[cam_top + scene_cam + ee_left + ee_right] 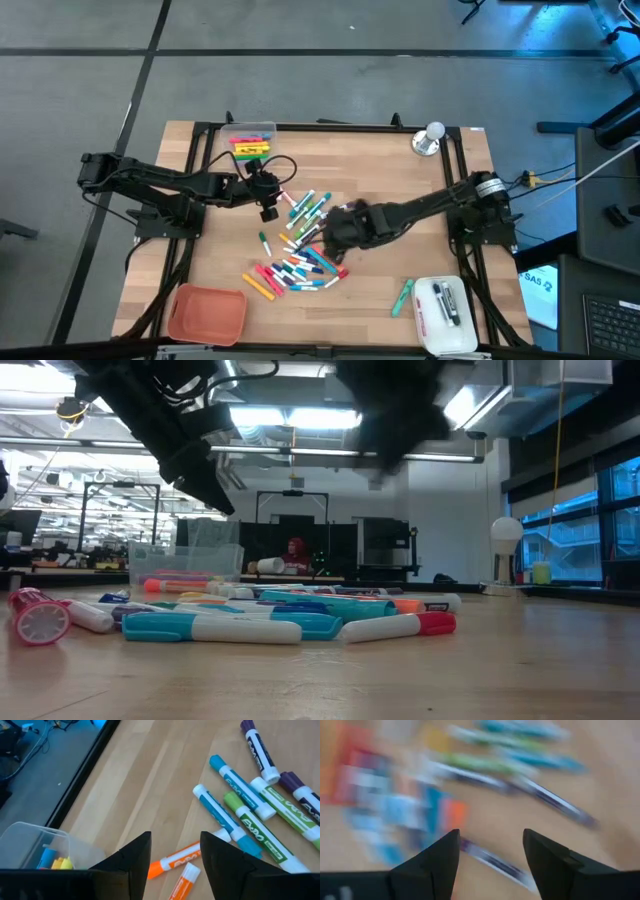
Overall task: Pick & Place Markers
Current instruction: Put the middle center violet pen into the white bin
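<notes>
Several markers [300, 250] in many colours lie scattered flat on the wooden table's middle. My left gripper [268, 208] hangs open over the pile's far left edge. In its wrist view the left gripper [175, 840] has nothing between its fingers; an orange-capped marker [175, 860] and teal, green and purple ones [240, 810] lie on the wood below. My right gripper [335, 235] is open above the right side of the pile. Its wrist view, streaked by motion, shows the right gripper [490, 837] holding nothing, with the markers [470, 775] beneath it.
A clear box [252, 135] holding a few markers stands at the far left. An orange-red tray [207, 312] sits at the near left and a white tray [445, 315] with a dark marker at the near right. One teal marker lies beside it. A silver bell [430, 138] stands at the far right.
</notes>
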`<control>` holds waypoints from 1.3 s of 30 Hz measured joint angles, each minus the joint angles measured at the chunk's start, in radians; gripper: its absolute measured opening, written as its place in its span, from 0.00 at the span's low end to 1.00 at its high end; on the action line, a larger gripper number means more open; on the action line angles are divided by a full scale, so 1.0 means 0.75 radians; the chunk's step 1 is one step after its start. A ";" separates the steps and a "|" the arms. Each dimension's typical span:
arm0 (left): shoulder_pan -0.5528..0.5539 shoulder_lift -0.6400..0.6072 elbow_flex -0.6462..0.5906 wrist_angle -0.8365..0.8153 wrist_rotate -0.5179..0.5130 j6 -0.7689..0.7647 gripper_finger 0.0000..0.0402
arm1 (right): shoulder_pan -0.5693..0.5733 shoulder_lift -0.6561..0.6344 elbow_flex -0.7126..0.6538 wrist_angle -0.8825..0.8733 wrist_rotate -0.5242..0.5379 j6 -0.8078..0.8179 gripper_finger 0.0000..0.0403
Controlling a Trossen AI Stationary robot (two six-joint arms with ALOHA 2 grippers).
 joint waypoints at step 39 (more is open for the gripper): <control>0.038 0.000 0.000 -0.009 0.056 0.084 0.41 | -0.426 0.232 0.000 -0.028 -0.290 -0.989 0.54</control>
